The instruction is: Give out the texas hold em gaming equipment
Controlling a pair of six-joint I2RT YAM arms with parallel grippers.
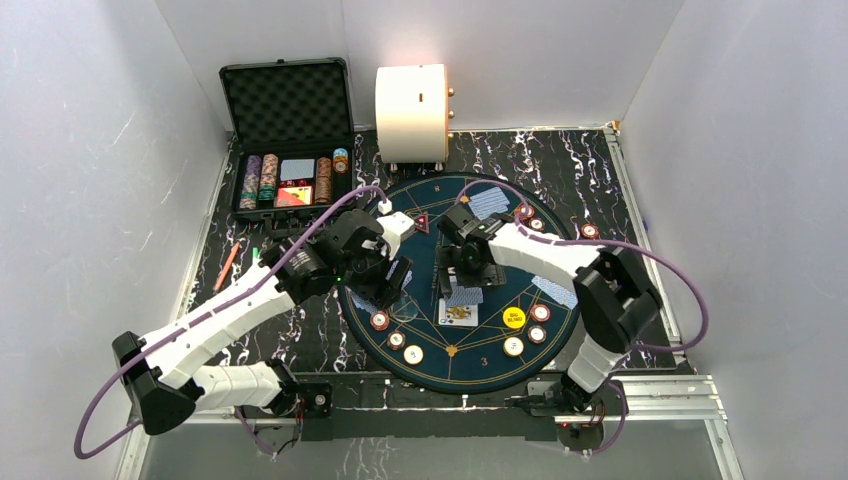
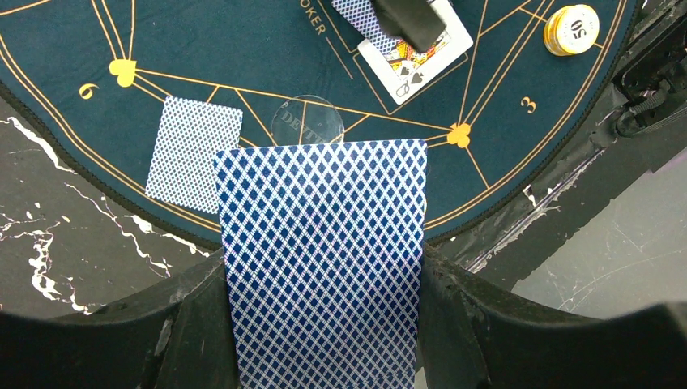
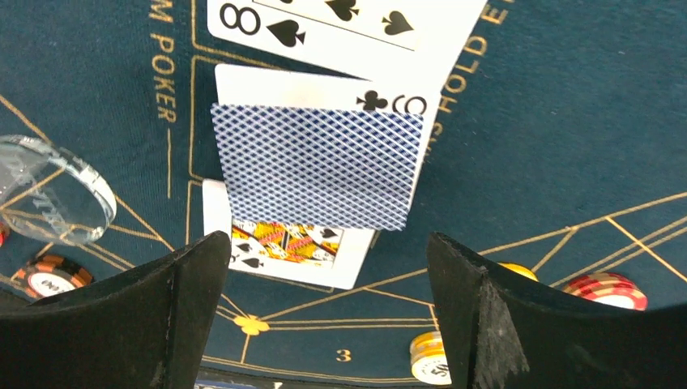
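Left claw (image 1: 392, 280): clenched on a flat held card (image 2: 324, 235) with a blue diamond-lattice back, over the mat's near-left edge.
Right claw (image 3: 328, 259): released, prongs spread above the centre card (image 3: 316, 166), lattice side up.
Face-up cards (image 3: 283, 251): glossy white rectangles, overlapped beneath it.
Mat (image 1: 480, 362): round teal felt, gold lines.
Chips (image 1: 540, 313): striped discs, near right.

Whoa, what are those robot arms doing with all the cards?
Two robot arms are setting up poker on a round mat. The left gripper is shut on a blue-backed card above the mat's edge. The right gripper is open over the face-up cards in the middle, where a face-down card lies across them. Chips sit around the mat, with more in the black case.
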